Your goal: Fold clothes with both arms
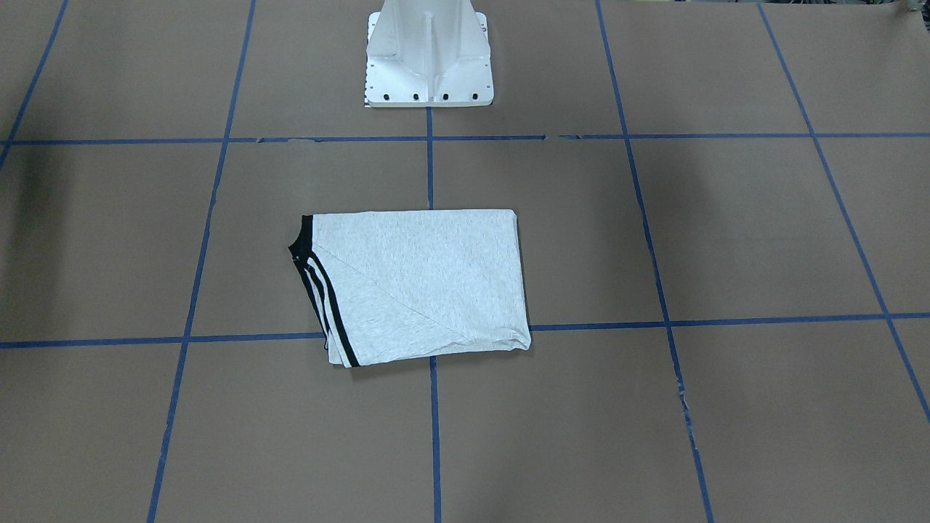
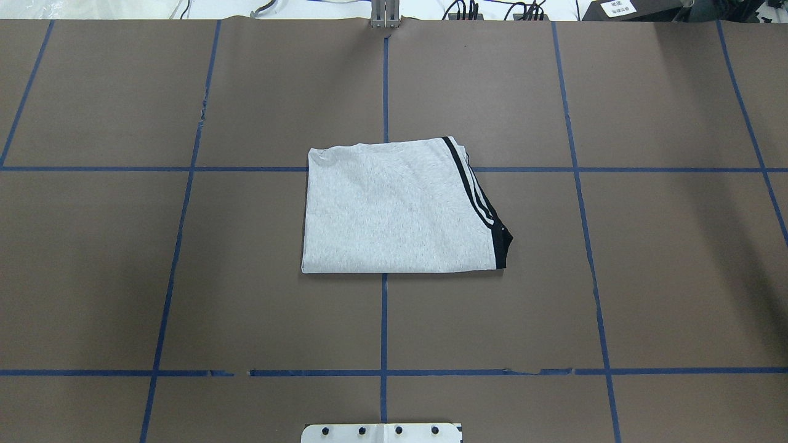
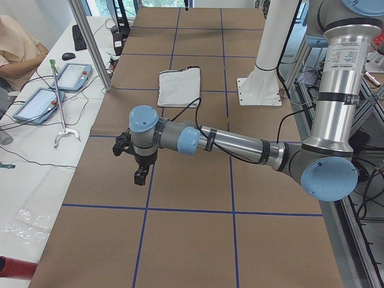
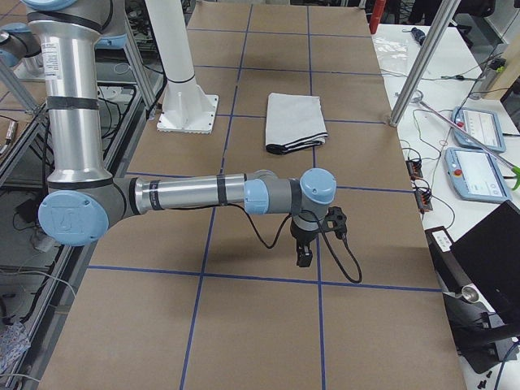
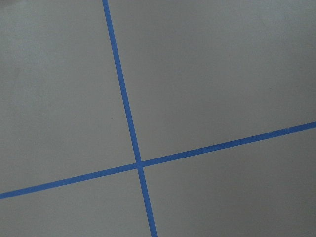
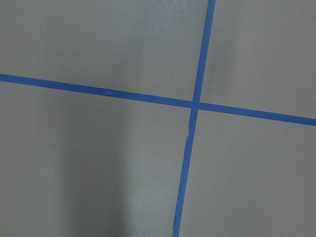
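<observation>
The clothes are one light grey T-shirt [image 1: 414, 283] folded into a flat rectangle at the middle of the table, its black neckband and striped sleeve hem along one side [image 2: 480, 203]. No print shows. The shirt also shows in the side views [image 3: 179, 86] [image 4: 295, 120]. My left gripper [image 3: 141, 176] hangs over bare brown paper far off to the shirt's left. My right gripper [image 4: 304, 256] hangs far off to its right. Neither touches the shirt. I cannot tell whether either is open or shut. Both wrist views show only paper and blue tape.
The white pedestal base [image 1: 429, 65] stands behind the shirt. Blue tape lines [image 2: 383, 320] grid the brown paper. A side bench with teach pendants [image 3: 72, 75], a metal post [image 3: 90, 42] and a seated person [image 3: 15, 48] runs along the table's far edge.
</observation>
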Available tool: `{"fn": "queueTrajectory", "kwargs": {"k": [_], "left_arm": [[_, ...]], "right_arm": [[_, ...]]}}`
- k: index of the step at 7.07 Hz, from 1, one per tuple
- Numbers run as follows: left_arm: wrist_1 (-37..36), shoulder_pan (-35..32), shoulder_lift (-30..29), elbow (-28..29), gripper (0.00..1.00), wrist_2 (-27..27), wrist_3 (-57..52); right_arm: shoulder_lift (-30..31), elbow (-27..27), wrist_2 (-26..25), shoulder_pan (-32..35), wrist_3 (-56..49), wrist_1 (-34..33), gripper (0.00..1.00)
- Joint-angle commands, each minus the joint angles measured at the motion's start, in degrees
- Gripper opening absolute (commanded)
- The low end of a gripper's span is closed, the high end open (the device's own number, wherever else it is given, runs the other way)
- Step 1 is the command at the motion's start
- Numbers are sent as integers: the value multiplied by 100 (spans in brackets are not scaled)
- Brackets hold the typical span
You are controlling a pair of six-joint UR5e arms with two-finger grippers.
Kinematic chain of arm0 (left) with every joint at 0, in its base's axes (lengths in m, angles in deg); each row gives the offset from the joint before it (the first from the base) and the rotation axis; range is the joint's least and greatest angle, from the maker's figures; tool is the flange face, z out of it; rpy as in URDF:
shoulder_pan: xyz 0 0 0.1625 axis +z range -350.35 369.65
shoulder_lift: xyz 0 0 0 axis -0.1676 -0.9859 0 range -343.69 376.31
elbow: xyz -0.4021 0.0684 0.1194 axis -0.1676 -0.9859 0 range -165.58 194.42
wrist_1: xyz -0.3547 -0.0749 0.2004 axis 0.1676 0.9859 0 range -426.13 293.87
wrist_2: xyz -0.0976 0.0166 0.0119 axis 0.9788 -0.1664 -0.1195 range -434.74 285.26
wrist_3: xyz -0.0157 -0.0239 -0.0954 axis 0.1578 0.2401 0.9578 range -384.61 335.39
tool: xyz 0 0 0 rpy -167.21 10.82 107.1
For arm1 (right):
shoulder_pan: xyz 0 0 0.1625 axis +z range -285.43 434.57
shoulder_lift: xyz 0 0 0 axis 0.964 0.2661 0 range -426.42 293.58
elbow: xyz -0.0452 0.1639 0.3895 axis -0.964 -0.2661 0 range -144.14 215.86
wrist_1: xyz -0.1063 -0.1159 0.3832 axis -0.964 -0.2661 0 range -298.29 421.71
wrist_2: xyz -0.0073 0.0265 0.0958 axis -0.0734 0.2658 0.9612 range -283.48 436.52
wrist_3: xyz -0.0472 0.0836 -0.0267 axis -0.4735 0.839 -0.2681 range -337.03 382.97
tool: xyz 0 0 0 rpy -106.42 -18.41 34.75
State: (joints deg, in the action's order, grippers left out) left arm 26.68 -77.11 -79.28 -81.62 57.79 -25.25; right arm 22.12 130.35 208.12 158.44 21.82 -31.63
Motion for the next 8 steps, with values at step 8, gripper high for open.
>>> {"fn": "queueTrajectory", "kwargs": {"k": [8], "left_arm": [[-8,-25,-12,359,100,-8,46]], "right_arm": [[23,-79,-82,6,-8,0,100]]}}
